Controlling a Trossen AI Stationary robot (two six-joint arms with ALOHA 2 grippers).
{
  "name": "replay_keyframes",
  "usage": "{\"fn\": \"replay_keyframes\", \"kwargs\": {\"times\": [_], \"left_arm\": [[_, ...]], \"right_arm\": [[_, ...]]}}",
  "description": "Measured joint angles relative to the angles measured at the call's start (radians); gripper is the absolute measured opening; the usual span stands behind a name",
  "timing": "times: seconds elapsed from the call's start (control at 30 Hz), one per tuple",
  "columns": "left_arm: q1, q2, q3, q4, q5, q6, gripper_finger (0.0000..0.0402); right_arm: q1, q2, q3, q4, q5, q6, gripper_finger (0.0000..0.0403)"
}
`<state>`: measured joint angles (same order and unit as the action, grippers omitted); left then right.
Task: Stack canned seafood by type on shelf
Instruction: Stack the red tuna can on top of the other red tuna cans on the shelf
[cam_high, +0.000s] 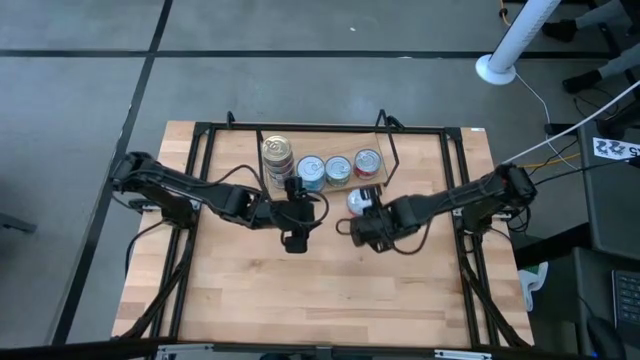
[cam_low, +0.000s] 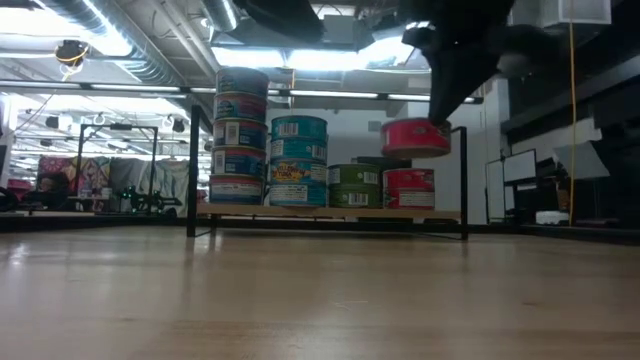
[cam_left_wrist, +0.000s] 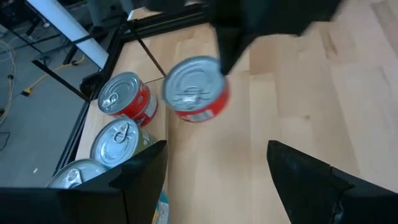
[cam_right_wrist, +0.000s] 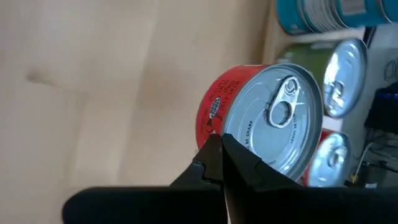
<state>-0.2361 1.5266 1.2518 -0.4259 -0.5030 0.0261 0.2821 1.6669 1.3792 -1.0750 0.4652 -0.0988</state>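
The shelf (cam_low: 440, 213) stands at the table's far middle. On it are a tall stack of cans (cam_high: 277, 156), a blue stack (cam_low: 298, 160), a stack of two green cans (cam_low: 354, 187) and a stack of two red cans (cam_low: 408, 188). My right gripper (cam_high: 362, 212) is shut on another red can (cam_low: 415, 137), which hangs in front of the shelf, above the level of the red ones. My left gripper (cam_high: 305, 213) hovers open to the left of that can, nothing between its fingers (cam_left_wrist: 140, 177). My right gripper pinches the red can's lid rim (cam_right_wrist: 231, 144) between its two fingertips (cam_right_wrist: 208, 163), at one spot on the can's edge. The fingers slant down onto it from above. The can hangs clear of the table and the shelf, its silver lid up and slightly tipped.
Black rails (cam_high: 200, 170) frame the wooden tabletop (cam_high: 320, 290), whose near half lies bare. The shelf's thin black wire posts (cam_low: 464, 180) rise at its ends. A white pole base (cam_high: 497, 68) stands on the floor beyond the table.
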Motion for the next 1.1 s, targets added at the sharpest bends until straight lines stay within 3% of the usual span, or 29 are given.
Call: {"fn": "replay_keyframes", "kwargs": {"times": [0.57, 1.1], "left_arm": [[-0.041, -0.199, 0.000, -0.099, -0.003, -0.007, 0.0272], [-0.040, -0.219, 0.000, -0.146, -0.003, 0.002, 0.0272]], "right_arm": [[-0.267, 0.000, 0.018, -0.023, -0.001, -0.246, 0.0000], [-0.454, 0.000, 0.018, -0.021, -0.012, -0.350, 0.0000]]}}
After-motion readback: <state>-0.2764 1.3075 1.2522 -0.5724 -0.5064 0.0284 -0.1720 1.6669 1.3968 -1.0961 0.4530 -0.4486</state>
